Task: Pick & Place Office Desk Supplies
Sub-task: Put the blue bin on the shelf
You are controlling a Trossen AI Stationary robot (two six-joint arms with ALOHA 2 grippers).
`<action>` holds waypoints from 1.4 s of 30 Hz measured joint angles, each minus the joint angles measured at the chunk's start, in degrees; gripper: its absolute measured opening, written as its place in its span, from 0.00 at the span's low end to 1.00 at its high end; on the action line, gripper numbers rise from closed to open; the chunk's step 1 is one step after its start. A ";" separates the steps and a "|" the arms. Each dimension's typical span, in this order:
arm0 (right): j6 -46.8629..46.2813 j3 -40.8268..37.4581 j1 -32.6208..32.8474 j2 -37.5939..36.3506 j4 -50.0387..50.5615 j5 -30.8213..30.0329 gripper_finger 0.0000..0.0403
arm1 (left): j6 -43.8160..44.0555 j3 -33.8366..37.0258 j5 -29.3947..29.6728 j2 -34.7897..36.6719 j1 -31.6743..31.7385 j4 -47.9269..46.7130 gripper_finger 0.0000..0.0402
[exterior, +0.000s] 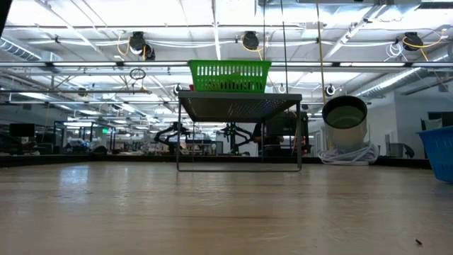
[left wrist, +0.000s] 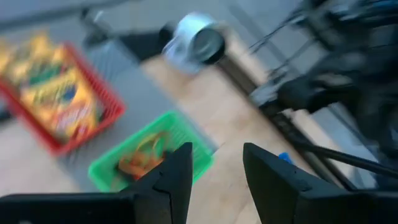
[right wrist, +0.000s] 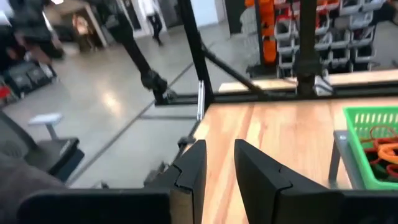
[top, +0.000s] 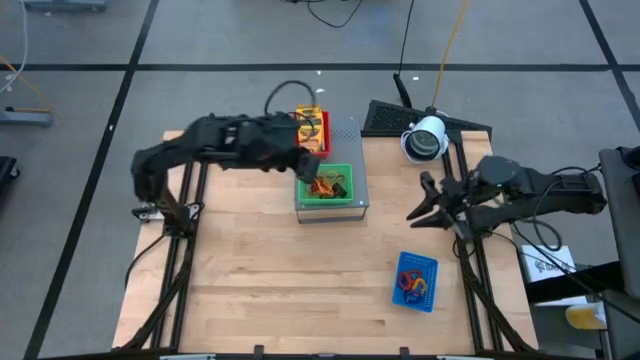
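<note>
A green mesh tray (top: 301, 186) (left wrist: 99, 171) holding orange rubber-band loops (top: 325, 185) (left wrist: 140, 155) stands on the near part of a grey perforated stand (top: 346, 133) (exterior: 241, 106). Behind it a red tray (top: 326, 131) (left wrist: 107, 94) holds yellow packets (top: 308, 128) (left wrist: 56, 93). My left gripper (top: 303, 160) (left wrist: 217, 149) hangs open above the green tray's far left corner, nothing between its fingers. My right gripper (top: 420, 200) (right wrist: 219, 146) waits open over the table's right part, pointing toward the stand. A blue tray (top: 400, 264) with coloured loops (top: 412, 285) sits near the front right.
A white cylinder (top: 425, 140) (exterior: 345, 117) stands at the far right beside a black plate (top: 385, 118). Bare wood (top: 260, 270) spreads over the table's near and left parts. The blue tray's wall (exterior: 439, 152) shows at the low view's right edge.
</note>
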State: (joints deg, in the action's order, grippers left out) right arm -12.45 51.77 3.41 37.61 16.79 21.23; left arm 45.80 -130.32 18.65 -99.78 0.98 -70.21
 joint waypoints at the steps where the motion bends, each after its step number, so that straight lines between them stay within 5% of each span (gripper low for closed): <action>1: 0.68 0.11 0.42 0.75 0.04 -0.12 0.19 | -2.51 0.00 0.16 0.85 -0.66 1.62 0.37; 10: 4.83 5.83 3.41 10.79 1.93 -5.84 0.19 | -17.43 0.39 -0.89 5.33 -2.98 7.01 0.37; 15: 4.78 10.21 3.50 16.16 3.66 -9.39 0.19 | -21.58 7.44 -4.08 7.95 -2.98 8.20 0.37; 18: 5.88 14.26 3.51 18.99 7.17 -13.14 0.19 | -22.17 17.36 -4.77 12.82 -2.98 12.88 0.37; 24: 6.20 22.05 3.51 21.88 13.51 -20.19 0.19 | -25.26 48.24 -15.12 28.83 -2.94 41.85 0.37; 32: 2.69 24.47 3.47 22.62 13.91 -24.50 0.19 | -26.09 84.73 -23.21 51.73 -3.05 66.42 0.37; 42: -0.62 24.46 3.32 23.52 13.83 -32.28 0.19 | -33.53 111.03 -29.18 69.40 -3.93 78.65 0.37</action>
State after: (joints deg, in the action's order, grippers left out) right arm -13.07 76.23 6.73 61.12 30.62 -11.04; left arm 12.27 -19.30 -10.54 -30.38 -2.95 8.45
